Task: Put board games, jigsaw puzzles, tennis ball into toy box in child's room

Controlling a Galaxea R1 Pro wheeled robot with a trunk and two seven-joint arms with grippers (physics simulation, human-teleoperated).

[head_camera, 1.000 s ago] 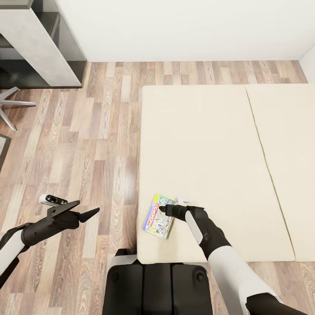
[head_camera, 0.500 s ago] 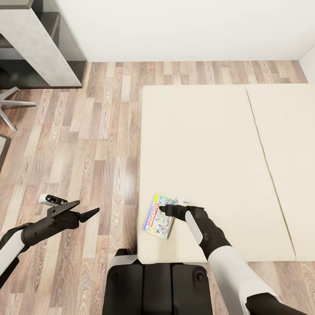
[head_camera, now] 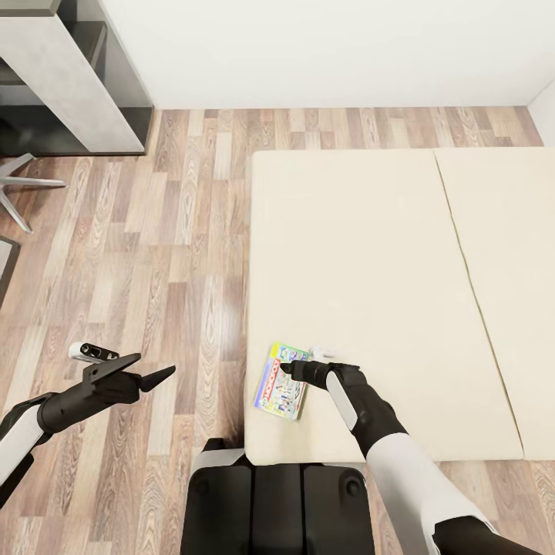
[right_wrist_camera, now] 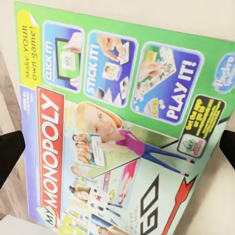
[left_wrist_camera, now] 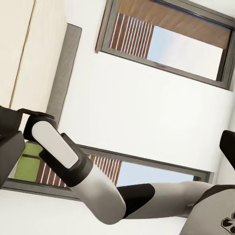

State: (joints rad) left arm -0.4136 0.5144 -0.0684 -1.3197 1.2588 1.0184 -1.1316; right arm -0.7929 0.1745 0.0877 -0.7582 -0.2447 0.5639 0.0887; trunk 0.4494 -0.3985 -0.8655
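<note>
One Monopoly box (head_camera: 280,381) lies flat near the bed's (head_camera: 370,254) front left corner. Directly above it hovers the right gripper (head_camera: 289,368), fingers spread wide, nothing between them. Off to the side, over wooden floor (head_camera: 154,231), the left gripper (head_camera: 150,371) hangs open and empty. A grey cabinet (head_camera: 69,77) stands far back.

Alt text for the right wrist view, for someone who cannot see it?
A My Monopoly board game box lies flat on the cream bed, seen close up from above, its green lid printed with "Click it, Stick it, Play it". Dark fingertips of the right end effector flank it at both picture edges, not visibly touching.
</note>
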